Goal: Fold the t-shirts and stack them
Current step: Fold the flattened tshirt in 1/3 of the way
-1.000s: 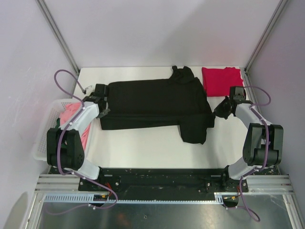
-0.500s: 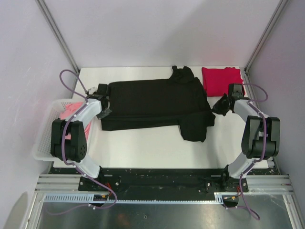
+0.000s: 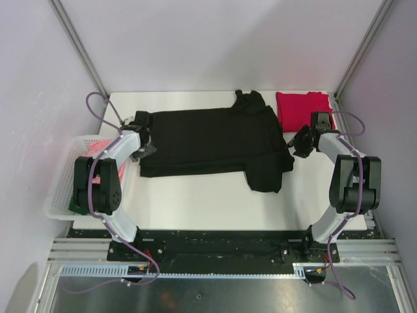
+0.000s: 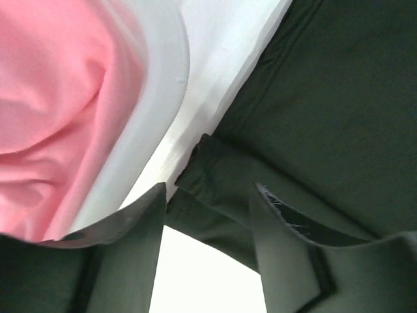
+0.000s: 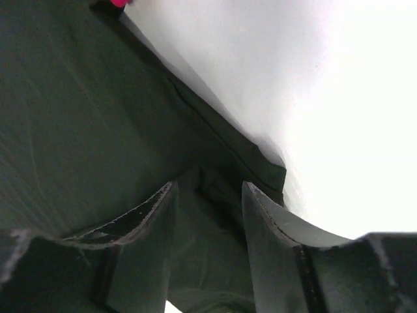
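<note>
The black t-shirt point(image 3: 212, 140) lies spread flat across the far half of the white table point(image 3: 195, 199). Its long axis runs left to right, and one portion extends toward the near edge at its right end. The red t-shirt point(image 3: 303, 109) lies folded in the far right corner, just beside the right end of the black t-shirt.

The table is enclosed by pale, plain wall panels at the back and on both sides, with a metal post point(image 3: 78, 49) at each far corner. A white basket point(image 3: 60, 189) stands off the left edge of the table and contains a pink garment point(image 3: 98, 147).

The left arm reaches forward to the left end of the black t-shirt. The left gripper point(image 3: 144, 138) is positioned at the cloth edge. In the left wrist view its jaws stand apart, with the folded hem and a strip of bare table visible in the gap.

The right arm reaches forward and inward to the right end of the black t-shirt. The right gripper point(image 3: 297, 145) is positioned at that edge. In the right wrist view its jaws stand apart above the dark cloth, and nothing is clamped.

Count: two arms, two grippers, one black t-shirt, one red t-shirt, one pink garment, one basket.
</note>
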Robot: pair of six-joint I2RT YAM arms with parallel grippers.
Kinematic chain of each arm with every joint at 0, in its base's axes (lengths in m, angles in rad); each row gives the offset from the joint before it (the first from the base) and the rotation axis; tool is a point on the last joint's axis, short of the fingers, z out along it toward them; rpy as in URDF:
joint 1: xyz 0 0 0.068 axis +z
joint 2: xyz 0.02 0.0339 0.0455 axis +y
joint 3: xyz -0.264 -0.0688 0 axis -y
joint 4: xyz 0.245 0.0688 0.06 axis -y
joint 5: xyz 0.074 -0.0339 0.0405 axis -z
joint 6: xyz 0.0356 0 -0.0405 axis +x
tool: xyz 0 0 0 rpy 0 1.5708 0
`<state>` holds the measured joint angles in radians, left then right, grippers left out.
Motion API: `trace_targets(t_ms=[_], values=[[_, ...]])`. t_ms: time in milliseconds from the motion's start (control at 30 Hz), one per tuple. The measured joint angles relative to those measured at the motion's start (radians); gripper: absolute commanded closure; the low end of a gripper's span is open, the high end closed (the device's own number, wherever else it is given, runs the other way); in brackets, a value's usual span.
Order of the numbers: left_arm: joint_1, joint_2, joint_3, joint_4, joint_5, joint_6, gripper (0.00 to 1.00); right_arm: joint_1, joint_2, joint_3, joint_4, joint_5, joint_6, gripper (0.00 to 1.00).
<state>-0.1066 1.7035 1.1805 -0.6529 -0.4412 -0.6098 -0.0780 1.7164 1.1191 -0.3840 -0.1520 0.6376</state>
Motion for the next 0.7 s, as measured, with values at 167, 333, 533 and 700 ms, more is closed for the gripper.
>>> trace_targets(t_ms=[167, 333, 533, 700], values=[[0.003, -0.038, 0.005, 0.010, 0.067, 0.024, 0.31, 0.039, -0.071, 0.003, -0.069, 0.067, -0.043, 0.47], [-0.012, -0.137, -0.012, 0.037, 0.150, 0.043, 0.33, 0.098, -0.234, -0.067, -0.093, 0.095, -0.070, 0.55], [-0.103, -0.257, -0.127, 0.072, 0.245, 0.051, 0.39, 0.126, -0.416, -0.307, -0.103, 0.092, -0.069, 0.56], [-0.219, -0.290, -0.220, 0.106, 0.343, 0.051, 0.43, 0.161, -0.487, -0.449, -0.116, 0.088, -0.053, 0.57]])
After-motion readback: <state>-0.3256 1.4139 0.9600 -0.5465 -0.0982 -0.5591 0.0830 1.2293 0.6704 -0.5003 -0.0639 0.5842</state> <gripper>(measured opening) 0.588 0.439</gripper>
